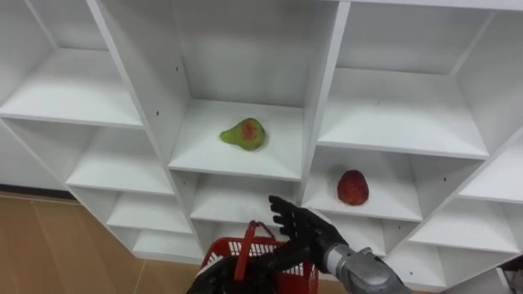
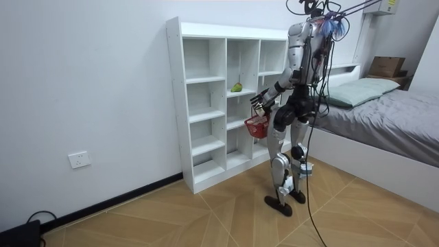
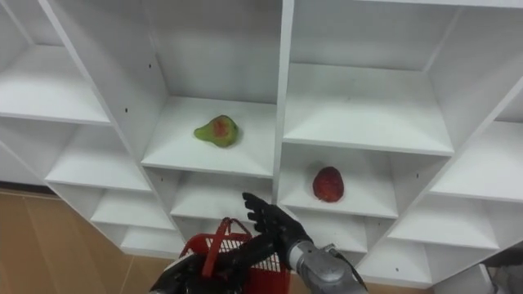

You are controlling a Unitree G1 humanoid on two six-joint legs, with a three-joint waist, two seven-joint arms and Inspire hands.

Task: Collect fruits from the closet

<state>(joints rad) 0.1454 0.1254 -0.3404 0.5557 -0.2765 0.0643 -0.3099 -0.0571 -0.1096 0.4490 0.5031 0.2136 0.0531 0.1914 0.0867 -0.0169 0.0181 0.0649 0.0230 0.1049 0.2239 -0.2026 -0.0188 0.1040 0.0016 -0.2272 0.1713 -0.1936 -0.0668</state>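
Left eye view shows our right hand [image 1: 301, 229] raised in front of the white shelves [image 2: 175, 103], its dark fingers spread apart and gripping nothing, the palm turned toward the openings. Above that hand and off to its left, a green pear [image 1: 243, 133] with a reddish patch lies on its side near the middle of its own compartment, well apart from the fingertips. Up and to the right of the hand, nearer than the pear, a red fruit [image 1: 353, 187] sits upright on the next shelf across the divider. Neither fruit is touched or collected yet. Directly below the hand hangs the red basket [image 1: 229, 245], its handle standing up, and our left hand [image 1: 214, 282] shows low beside it, fingers wrapped at the handle as far as we can make out. We judge the basket is carried there so that a picked fruit can drop straight down into it, and that the spread fingers are readied for a reach into a compartment. In the room view we stand upright close against the shelves, with a bed behind us.
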